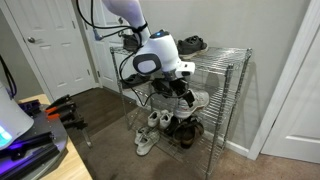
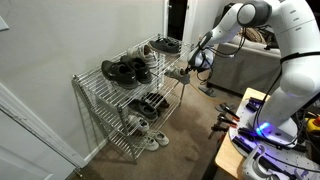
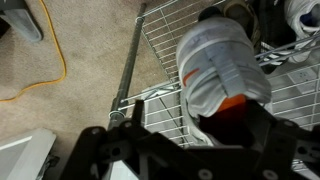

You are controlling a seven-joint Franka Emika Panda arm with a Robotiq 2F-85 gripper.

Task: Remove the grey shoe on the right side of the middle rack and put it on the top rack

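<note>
Chrome wire shelving unit, three tiers. The task is barely begun: nothing is lifted and nothing placed.

- Claw (image 1: 172,86): jaws stand wide apart and grip nothing, level with the middle wire grid shelf (image 3: 160,60), at its outer edge.
- Target: the pale grey-white low-top sneaker with a thick white sole (image 3: 220,65) lies on that shelf directly ahead of the claw. In the wrist view it reaches in between the jaws with one end towards me. I judge it already partly between the pads; whether anything touches it I cannot tell.
- Left to do: close in, grip, draw the shoe out from under the upper tier, raise it, and set it on the uppermost wire grid shelf (image 1: 215,58).

Surroundings:
- Above the claw, a pair of dark shoes (image 1: 190,43) occupies part of the top tier. In an exterior view, chunky black shoes (image 2: 125,70) sit further along it, so the free space needs choosing.
- Below the claw, small white sneakers (image 1: 150,122) and brown shoes (image 1: 185,128) are on the lowest tier.
- The shelf's chrome corner post (image 3: 128,70) stands close beside the claw, and I judge it the main obstacle on withdrawal.
- A yellow cable (image 3: 55,60) lies on the carpet, well off to the side.
</note>
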